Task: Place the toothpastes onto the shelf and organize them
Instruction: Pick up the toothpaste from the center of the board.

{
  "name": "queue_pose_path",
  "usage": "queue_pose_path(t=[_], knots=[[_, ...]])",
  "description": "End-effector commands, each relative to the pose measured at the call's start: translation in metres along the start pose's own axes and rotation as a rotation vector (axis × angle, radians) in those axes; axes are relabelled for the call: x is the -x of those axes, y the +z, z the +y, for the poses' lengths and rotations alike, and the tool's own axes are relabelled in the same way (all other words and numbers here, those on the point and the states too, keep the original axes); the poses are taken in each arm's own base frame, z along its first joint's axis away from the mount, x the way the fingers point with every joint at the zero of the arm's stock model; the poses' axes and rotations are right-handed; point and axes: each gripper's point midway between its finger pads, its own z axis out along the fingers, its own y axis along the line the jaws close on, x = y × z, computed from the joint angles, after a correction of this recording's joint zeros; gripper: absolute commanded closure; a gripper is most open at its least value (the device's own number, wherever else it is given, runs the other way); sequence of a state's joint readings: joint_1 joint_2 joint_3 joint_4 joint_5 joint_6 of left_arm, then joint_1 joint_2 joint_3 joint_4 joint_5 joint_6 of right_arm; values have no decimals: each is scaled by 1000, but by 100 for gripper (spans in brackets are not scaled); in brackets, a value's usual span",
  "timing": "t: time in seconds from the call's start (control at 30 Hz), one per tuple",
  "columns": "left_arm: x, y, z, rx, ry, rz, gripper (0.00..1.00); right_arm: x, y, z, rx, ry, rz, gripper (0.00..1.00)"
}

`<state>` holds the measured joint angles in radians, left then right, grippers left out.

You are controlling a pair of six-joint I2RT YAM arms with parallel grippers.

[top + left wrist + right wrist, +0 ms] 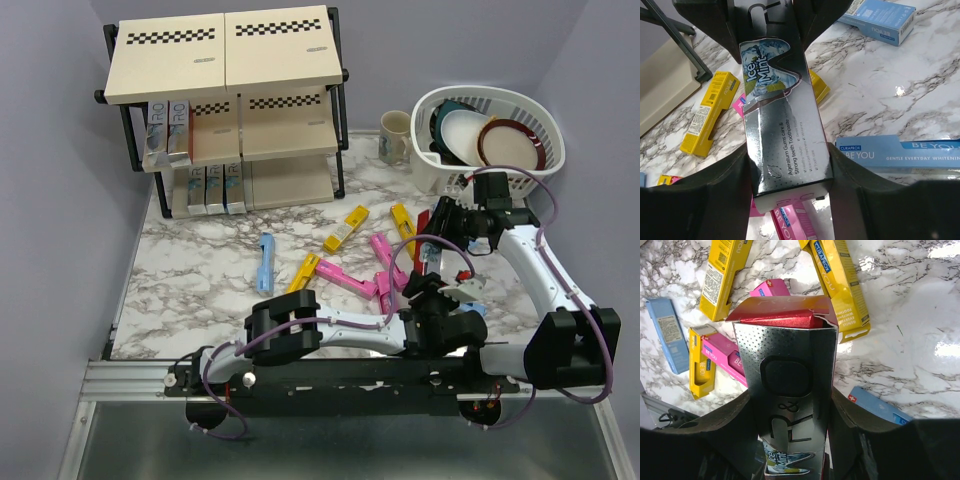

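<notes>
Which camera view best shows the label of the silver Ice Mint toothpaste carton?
The left wrist view: the silver Ice Mint carton fills the middle, its label readable. The right wrist view shows its opened red end and the logo side, foreshortened. In the top external view it is too small and covered to read.

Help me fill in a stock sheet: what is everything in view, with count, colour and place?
table: one, white marble, under everything
shelf: one, black frame, beige boards, far left
shelved boxes: six, silver-blue, two on middle tier, four on bottom
yellow boxes: three, yellow, loose on table
pink boxes: at least three, pink, loose mid-table
light blue boxes: at least two, light blue, loose on table
silver box: one, silver, gripped at both ends
basket: one, white, far right, holding dishes
mug: one, cream, beside basket
left gripper: one, black, shut on silver box
right gripper: one, black, shut on same box
</notes>
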<state>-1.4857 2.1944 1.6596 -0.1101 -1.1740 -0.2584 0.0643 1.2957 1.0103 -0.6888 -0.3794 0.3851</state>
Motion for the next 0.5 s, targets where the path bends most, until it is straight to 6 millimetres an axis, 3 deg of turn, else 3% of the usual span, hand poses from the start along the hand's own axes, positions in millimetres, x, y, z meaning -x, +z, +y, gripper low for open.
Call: queue_pose_path(t=[0.0, 0.2, 0.47], knots=[[0, 0, 13, 52, -34, -6, 47, -2, -1, 7, 42, -15, -15, 40], [4, -4, 21, 40, -55, -7, 58, 0, -1, 10, 58, -16, -31, 33], [7, -14, 33, 4, -94, 0, 58, 2, -5, 15, 88, -29, -68, 22]])
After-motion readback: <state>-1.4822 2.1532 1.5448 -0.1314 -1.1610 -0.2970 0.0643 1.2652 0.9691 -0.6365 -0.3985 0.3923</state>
